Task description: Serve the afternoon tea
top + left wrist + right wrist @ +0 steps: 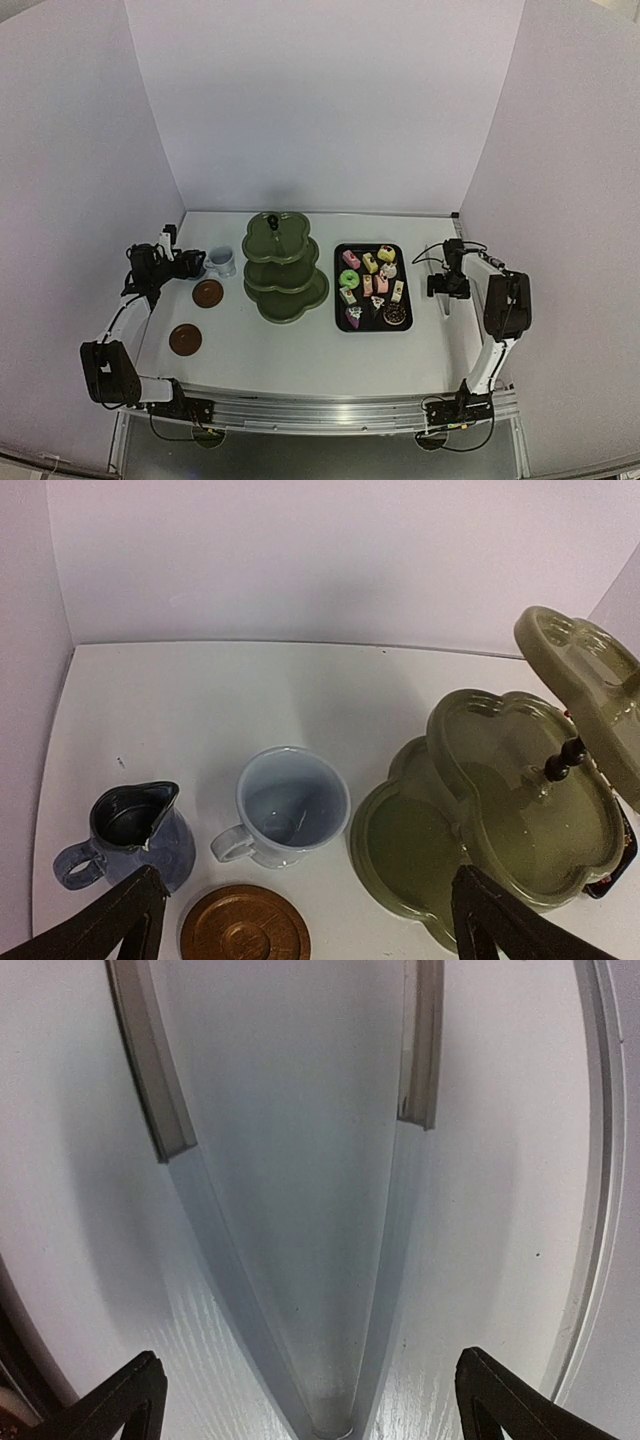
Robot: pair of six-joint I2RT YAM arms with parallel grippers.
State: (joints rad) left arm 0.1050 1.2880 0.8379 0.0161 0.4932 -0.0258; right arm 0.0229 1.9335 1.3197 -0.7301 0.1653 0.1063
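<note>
Left end effector [308, 880]: spread wide, gripping nothing, poised just short of the two cups.
Right end effector [310, 1360]: wide open too, empty, hanging right over the metal tongs [420, 1060].
Cakes and doughnuts [372, 285]: all lined up on the black tray [339, 300], right of the stand.
Stand [285, 265]: olive-green, three tiers, mid-tabletop, every tier bare.
White cup [290, 805]: upright, empty, just left of the stand, on the tabletop [300, 350] and not on a saucer.
Dark-blue cup [135, 835]: beside the white one, further left, also off a saucer.
Saucers [208, 293]: two, brown, both bare; one just in front of the cups, the other [185, 340] nearer the arm bases.
Done so far: nothing, by the look of it.
Left to do: probably cups onto saucers and treats onto tiers, so the whole job.
Hard to see: dark-blue cup masked by the left end effector from above; tongs barely visible from above; stand's top tier cut off at the left wrist view's edge.
</note>
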